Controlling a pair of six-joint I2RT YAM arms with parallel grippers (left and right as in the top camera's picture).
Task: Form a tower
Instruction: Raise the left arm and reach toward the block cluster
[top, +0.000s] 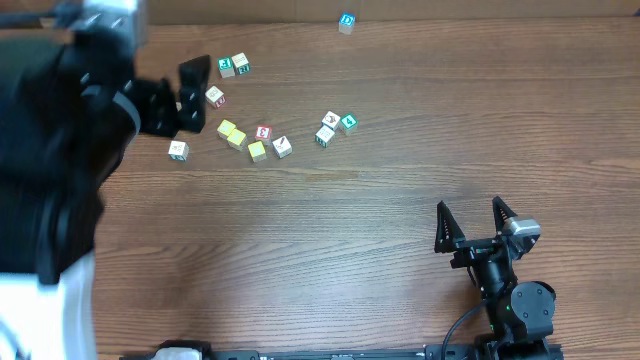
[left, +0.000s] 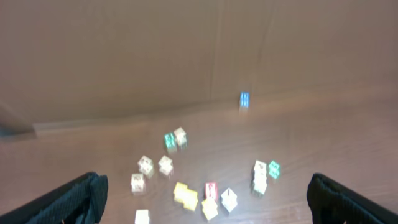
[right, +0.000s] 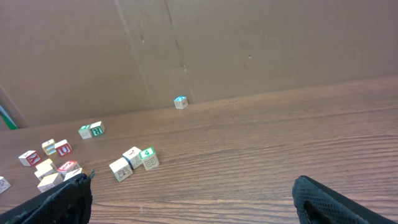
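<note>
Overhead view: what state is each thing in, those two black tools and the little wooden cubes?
Left tool: open, empty.
Right tool: open, empty, apart from every cube.
Green-edged white wooden cube showing "4": resting on the brown wooden table, unstacked.
Plain yellow wooden cubes: on the table, nothing on top.
Blue-edged wooden cube: standing alone, away from the rest.

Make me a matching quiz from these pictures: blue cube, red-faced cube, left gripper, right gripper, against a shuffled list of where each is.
1. blue cube
2. red-faced cube
3. left gripper
4. right gripper

A. jaws open over bare table, no cube near
B. alone, well apart from the cluster
C. jaws open at the cluster's left end
D. inside the cluster, beside yellow cubes

Pairs: 1-B, 2-D, 3-C, 4-A
</note>
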